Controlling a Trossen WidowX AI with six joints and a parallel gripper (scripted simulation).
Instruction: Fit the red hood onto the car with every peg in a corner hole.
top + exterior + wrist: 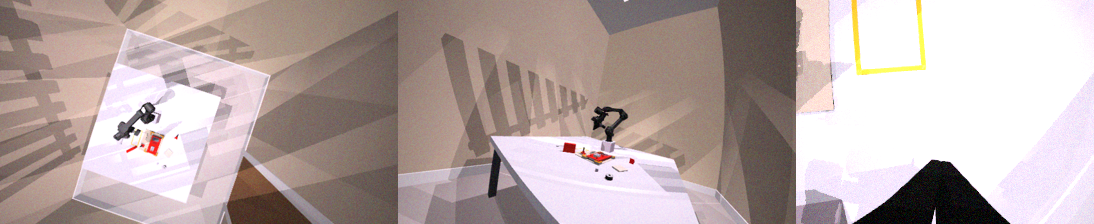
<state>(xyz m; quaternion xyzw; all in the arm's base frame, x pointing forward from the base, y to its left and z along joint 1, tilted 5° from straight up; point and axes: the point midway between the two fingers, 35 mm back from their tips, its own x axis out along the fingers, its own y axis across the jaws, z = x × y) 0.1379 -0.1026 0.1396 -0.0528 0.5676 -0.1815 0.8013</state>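
Observation:
The red car body (157, 145) (592, 157) sits in its jig, with a grey block (597, 155) showing at its middle. The views are too coarse to show pegs or corner holes, or to tell whether the red top is bare deck or hood. A flat red piece (131, 149) (569, 147) stands on edge beside the jig; I cannot tell whether it is the hood. My gripper (594, 129) (939, 169) is shut and empty, high above the table on the arm-base side of the jig. In the wrist view its fingertips touch each other.
A yellow outline (891, 70) lies beside the jig. A small red piece (176, 137) (632, 161), a pale square (168, 152) (619, 168) and a black round part (164, 167) (608, 177) lie on the jig's other sides. The white arm base (608, 146) stands behind.

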